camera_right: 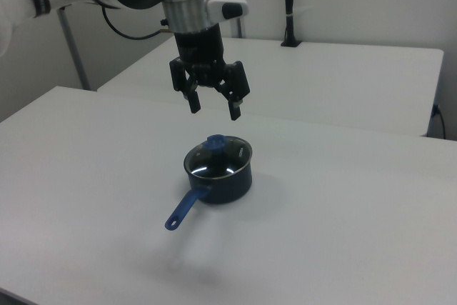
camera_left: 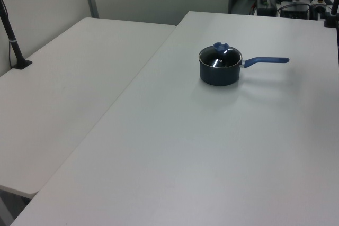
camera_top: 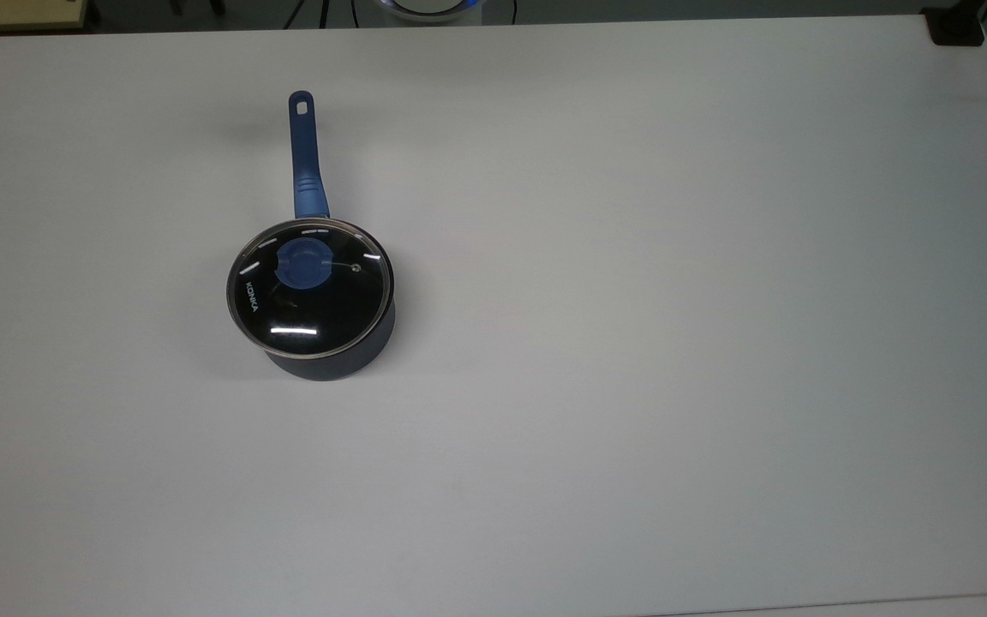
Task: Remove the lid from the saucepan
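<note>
Counter [camera_top: 631, 343]: a wide white surface carrying the task's things; a second white surface [camera_left: 63, 88] adjoins it on the left view's left.

Saucepan [camera_top: 335, 360]: stands upright in the top view's left half, toward the upper part of the counter, well apart from every edge. Dark body, with the blue handle [camera_top: 305, 154] running straight away from the pot toward the top view's top edge. In the left view the handle points to the left view's right; in the right view it points down and to the right view's left.

Lid [camera_top: 309, 287]: seated on the saucepan's rim, glass flat and level, not yet lifted. White lettering sits near the edge on the top view's left.

Knob [camera_top: 303, 263]: blue, at the lid's centre, standing up above the glass. In the right view it shows at the far side of the lid [camera_right: 216, 143].

Gripper [camera_right: 213, 108]: hangs high in the air, off to one side of the saucepan, pointing straight down, touching nothing.

Fingers [camera_right: 193, 99]: spread wide apart, holding nothing.

Key relation: the knob lies well below the open fingers and off to one side, with clear air between them. Only in the right view does the knob seem to lie directly below them.

Step in hand: likely the approach before the grasp.

Next move calls for: a move sideways toward the saucepan and down that brings the fingers either side of the knob, then closing and lifting vertically.

Risk: an off-centre close could tilt the lid or drag the saucepan.
</note>
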You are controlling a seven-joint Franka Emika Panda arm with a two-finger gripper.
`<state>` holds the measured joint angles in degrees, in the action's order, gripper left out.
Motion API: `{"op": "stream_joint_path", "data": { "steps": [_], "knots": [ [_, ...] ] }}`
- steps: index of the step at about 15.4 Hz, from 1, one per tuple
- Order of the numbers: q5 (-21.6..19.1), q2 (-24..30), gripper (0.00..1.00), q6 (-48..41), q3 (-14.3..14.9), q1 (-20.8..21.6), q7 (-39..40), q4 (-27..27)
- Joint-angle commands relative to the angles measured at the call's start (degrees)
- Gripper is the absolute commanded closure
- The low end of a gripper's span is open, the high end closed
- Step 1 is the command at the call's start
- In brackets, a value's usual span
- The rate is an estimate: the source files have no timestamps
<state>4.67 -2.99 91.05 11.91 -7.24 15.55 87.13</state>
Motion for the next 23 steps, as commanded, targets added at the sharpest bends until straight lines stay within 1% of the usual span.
{"op": "stream_joint_path", "data": {
  "steps": [1, 4, 6, 12, 15, 18, 23],
  "knots": [
    [-1.33, -0.79, 0.00, 0.45, 0.30, 0.57, 1.06, -0.20],
    [-2.99, -0.53, 0.00, 0.44, 0.92, 0.21, 1.23, -0.38],
    [-3.17, -0.53, 0.00, 0.45, 0.92, -0.49, 1.41, -0.64],
    [-3.35, -0.61, 0.00, 0.18, 0.66, -0.23, 1.68, -0.29],
    [-5.19, -0.70, 0.00, 0.27, 0.74, -0.40, 1.94, -0.29],
    [-5.46, -0.79, 0.00, 0.18, 0.92, -0.58, 4.04, -0.29],
    [-7.65, -0.88, 0.00, 0.45, 1.01, -1.81, 4.66, 0.15]
  ]
}}
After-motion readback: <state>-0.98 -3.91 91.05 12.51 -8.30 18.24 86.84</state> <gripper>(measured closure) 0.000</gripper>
